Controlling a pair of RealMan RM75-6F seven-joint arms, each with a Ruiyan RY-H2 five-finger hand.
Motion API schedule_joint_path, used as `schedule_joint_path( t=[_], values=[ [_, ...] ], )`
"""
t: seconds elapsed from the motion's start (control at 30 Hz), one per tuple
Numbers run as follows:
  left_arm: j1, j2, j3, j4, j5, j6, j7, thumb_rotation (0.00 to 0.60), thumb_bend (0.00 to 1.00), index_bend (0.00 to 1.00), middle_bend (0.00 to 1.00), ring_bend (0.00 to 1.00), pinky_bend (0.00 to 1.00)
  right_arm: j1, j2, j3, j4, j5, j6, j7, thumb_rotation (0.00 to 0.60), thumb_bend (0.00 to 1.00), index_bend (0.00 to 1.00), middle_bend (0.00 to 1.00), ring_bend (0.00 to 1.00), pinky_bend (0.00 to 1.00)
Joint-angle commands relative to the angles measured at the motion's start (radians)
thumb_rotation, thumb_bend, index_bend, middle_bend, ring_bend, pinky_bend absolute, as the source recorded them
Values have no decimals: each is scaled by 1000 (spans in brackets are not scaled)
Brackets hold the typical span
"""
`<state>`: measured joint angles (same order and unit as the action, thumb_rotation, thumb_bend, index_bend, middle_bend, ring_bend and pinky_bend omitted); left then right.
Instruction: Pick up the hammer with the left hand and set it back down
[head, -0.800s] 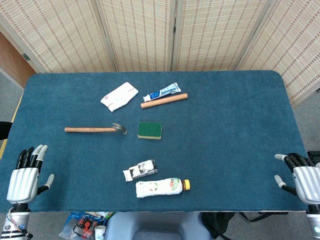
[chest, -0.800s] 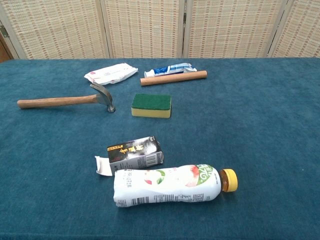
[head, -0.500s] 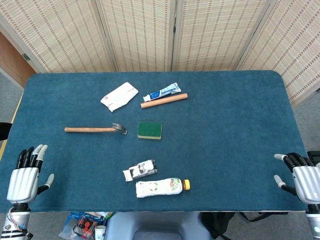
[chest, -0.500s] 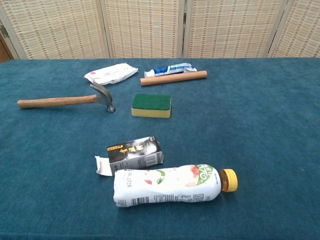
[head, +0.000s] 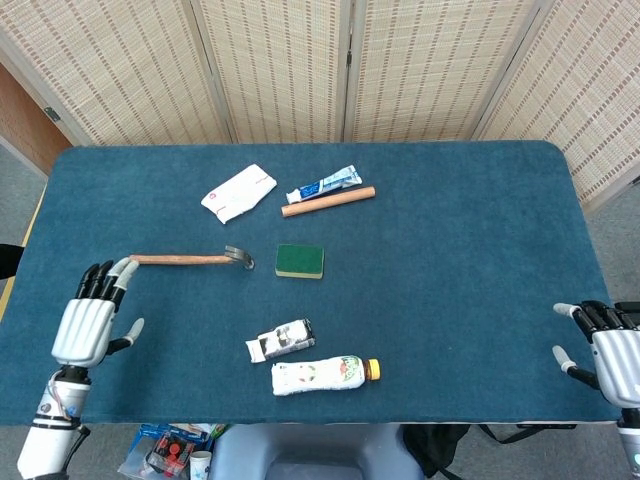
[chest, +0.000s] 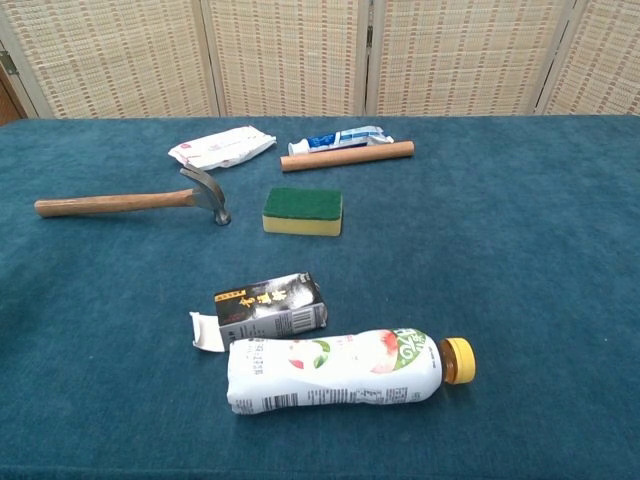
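Hammer (head: 190, 259) lies flat on the blue bench (head: 450, 250), wooden handle pointing toward the robot's left edge, metal head beside the green sponge (head: 300, 261) but apart from it. Left hand (head: 90, 325) hovers near the handle's free end, fingers (head: 103, 283) spread and empty, their tips just short of the wood. Right hand (head: 612, 350) sits at the far near corner, fingers apart, idle. Step in hand looks like the reach. To do it well, I'd bring the palm over mid-handle rather than the butt, so the heavy head doesn't tip down on lifting; wrap from above, squarely across the shaft. Chest view shows neither hand.
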<state>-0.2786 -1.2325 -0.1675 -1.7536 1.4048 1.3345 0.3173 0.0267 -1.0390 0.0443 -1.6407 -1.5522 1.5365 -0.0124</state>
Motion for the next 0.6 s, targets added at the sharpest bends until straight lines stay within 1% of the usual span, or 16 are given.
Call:
schedule_joint_path(
  t=[0.03, 0.1, 0.27, 0.37, 0.43, 0.5, 0.53, 0.6],
  values=[
    [-86, -24, -53, 30, -54, -98, -9, 600, 299, 103, 50, 0, 0, -1, 3, -1, -3, 0, -1, -3, 600, 250, 287, 334, 216, 268],
    [-132, -37, -71, 46, -90, -153, 11, 600, 299, 111, 73, 2, 0, -2, 5, -2, -7, -1, 1, -5, 600, 250, 287, 334, 216, 269],
    [-230, -82, -102, 93, -177, -254, 86, 600, 299, 151, 128, 20, 0, -6, 6, -4, -7, 2, 2, -5, 600, 249, 287, 334, 216, 269],
    [-286, -120, -117, 131, -250, -307, 133, 600, 299, 146, 130, 10, 0, -6, 5, -4, -4, 5, -1, -2, 600, 249, 287, 334, 216, 268],
    [-323, -146, -123, 162, -304, -342, 166, 600, 299, 95, 119, 1, 0, -6, 4, -5, -2, 7, -3, -1, 600, 250, 287, 334, 216, 268],
    [-358, -174, -128, 198, -352, -365, 199, 600, 299, 12, 97, 0, 0, -5, 4, -4, 1, 10, -6, 1, 600, 250, 287, 334, 216, 269],
    [-372, -186, -128, 214, -375, -375, 211, 600, 299, 3, 94, 0, 0, -5, 5, -4, 1, 11, -7, 1, 600, 249, 287, 334, 216, 269],
    [-404, -213, -133, 253, -430, -402, 230, 600, 299, 27, 93, 0, 0, -5, 5, -4, 3, 13, -10, 2, 600, 249, 287, 334, 216, 268]
  ],
)
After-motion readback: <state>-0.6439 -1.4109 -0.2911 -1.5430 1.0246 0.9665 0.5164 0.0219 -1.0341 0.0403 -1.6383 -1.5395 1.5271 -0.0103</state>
